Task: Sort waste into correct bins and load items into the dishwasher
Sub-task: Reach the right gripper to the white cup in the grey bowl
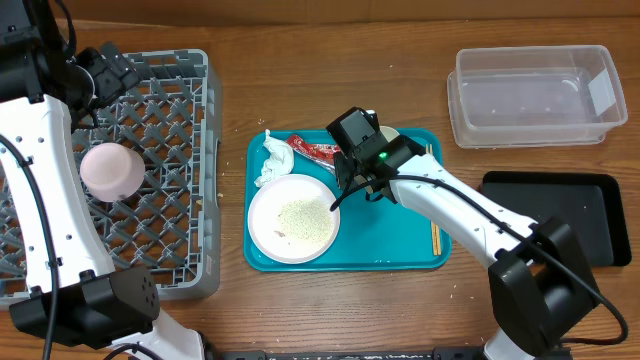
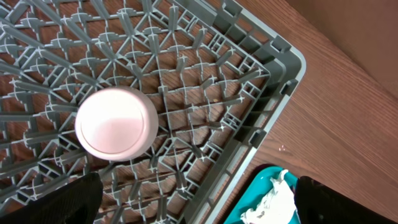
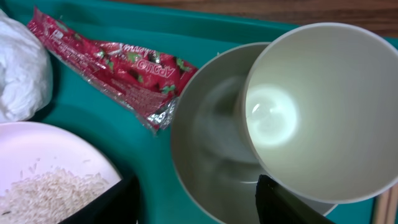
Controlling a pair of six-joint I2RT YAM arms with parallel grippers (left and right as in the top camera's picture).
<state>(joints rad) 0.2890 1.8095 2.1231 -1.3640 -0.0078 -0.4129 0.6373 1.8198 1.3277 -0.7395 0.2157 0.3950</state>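
On the teal tray [image 1: 400,255], my right gripper [image 1: 362,183] hangs low over a pale bowl [image 3: 208,149] with a small white cup [image 3: 317,106] leaning inside it. The right gripper [image 3: 196,186] is open astride the bowl's near rim, one finger outside and one under the cup. Beside the bowl lie a red foil wrapper [image 3: 118,59], a crumpled napkin [image 1: 272,160] and a white plate [image 1: 293,217] with rice crumbs. My left gripper [image 2: 199,193] is open and empty above the grey dish rack [image 1: 170,120], where a round white vessel [image 2: 116,122] sits upside down.
A clear plastic tub [image 1: 535,95] stands at the back right, with a shallow black tray [image 1: 560,215] in front of it. Wooden chopsticks [image 1: 435,235] lie along the teal tray's right side. The rack fills the table's left side.
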